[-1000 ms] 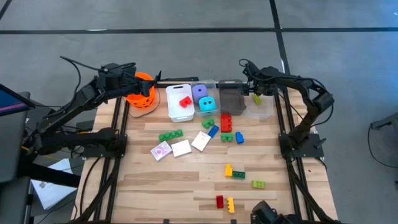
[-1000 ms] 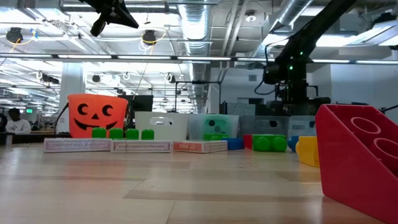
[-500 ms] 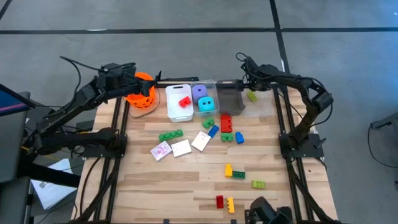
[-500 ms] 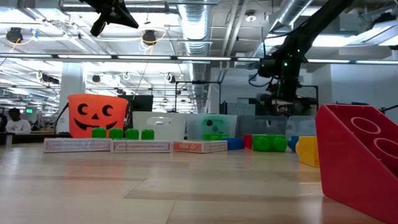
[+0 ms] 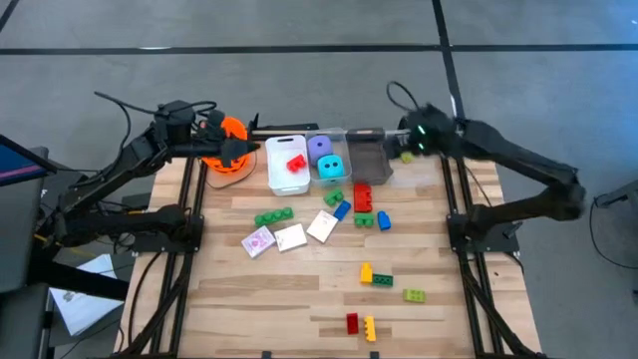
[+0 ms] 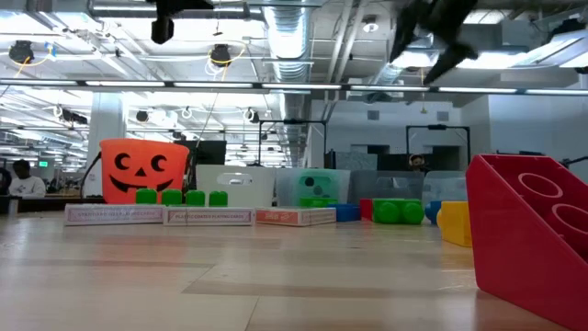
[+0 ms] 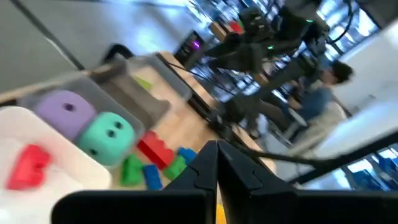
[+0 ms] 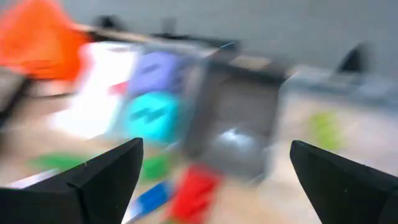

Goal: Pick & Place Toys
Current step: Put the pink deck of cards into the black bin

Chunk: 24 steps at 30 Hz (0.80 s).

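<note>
High view: a small lime brick (image 5: 406,156) lies in the clear bin (image 5: 427,176) at the far right of the row, and the right gripper (image 5: 417,133) hangs high above the bins, fingers spread wide and holding nothing. The right wrist view shows the same: both dark fingers (image 8: 93,177) stand far apart at the picture's corners, with the lime brick (image 8: 324,127) blurred beyond them, apart from either finger.

Next to that bin stands a dark bin (image 5: 371,157), then a clear bin with a purple die (image 5: 320,147) and a teal die (image 5: 331,166), then a white bin (image 5: 276,178) with a red brick (image 5: 296,164).

On the table in front of the bins lie a red brick (image 5: 362,195), green and blue bricks (image 5: 376,219), a green strip of bricks (image 5: 272,215) and three cards (image 5: 290,236). Nearer the front edge are a yellow brick (image 5: 366,271), green bricks (image 5: 414,295), and a red and yellow pair (image 5: 360,324).

The left gripper (image 5: 231,146) is over the orange bucket (image 5: 229,128) at the far left, its fingers pressed together and empty, as the left wrist view shows.
</note>
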### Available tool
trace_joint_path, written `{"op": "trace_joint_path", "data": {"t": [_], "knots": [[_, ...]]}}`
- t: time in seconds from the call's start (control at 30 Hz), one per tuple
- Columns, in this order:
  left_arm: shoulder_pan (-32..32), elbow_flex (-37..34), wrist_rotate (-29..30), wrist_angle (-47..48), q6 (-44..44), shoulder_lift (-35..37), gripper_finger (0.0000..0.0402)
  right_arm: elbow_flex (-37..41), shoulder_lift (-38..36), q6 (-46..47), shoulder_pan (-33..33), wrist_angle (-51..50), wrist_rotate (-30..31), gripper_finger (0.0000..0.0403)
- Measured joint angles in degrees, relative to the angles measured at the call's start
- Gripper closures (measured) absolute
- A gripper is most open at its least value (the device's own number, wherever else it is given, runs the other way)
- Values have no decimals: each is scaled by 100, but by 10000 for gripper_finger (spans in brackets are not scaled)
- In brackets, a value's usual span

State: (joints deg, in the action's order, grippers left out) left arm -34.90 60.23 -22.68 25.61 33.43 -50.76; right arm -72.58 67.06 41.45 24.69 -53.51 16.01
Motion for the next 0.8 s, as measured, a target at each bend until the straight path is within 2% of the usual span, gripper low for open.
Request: {"op": "trace_joint_path", "data": {"t": [0.1, 0.2, 0.3, 0.4, 0.53, 0.63, 0.7, 0.8], "knots": [[315, 0, -446, 111, -1, 0, 396, 0, -618, 1210, -1187, -121, -46, 6], [760, 0, -962, 594, -138, 2, 380, 0, -937, 2185, -2554, -23, 682, 6], [1205, 0, -1163, 1294, -662, 23, 354, 4, -964, 1957, -3813, 470, 1691, 6], [1645, 0, -1160, 2060, -960, 24, 321, 4, -766, 1453, -4716, 1160, 2652, 6], [2183, -2, -1079, 2900, -1034, -87, 271, 7, -367, 903, -5177, 2006, 3521, 6], [2525, 0, -889, 3244, -1104, -147, 230, 9, -101, 593, -5196, 2413, 3610, 6], [2741, 0, -469, 3336, -1202, -212, 202, 9, 54, 568, -5113, 2676, 3480, 6], [2979, 0, 607, 3658, -1466, -323, 165, 9, 243, 565, -5034, 2934, 3321, 6]]}}
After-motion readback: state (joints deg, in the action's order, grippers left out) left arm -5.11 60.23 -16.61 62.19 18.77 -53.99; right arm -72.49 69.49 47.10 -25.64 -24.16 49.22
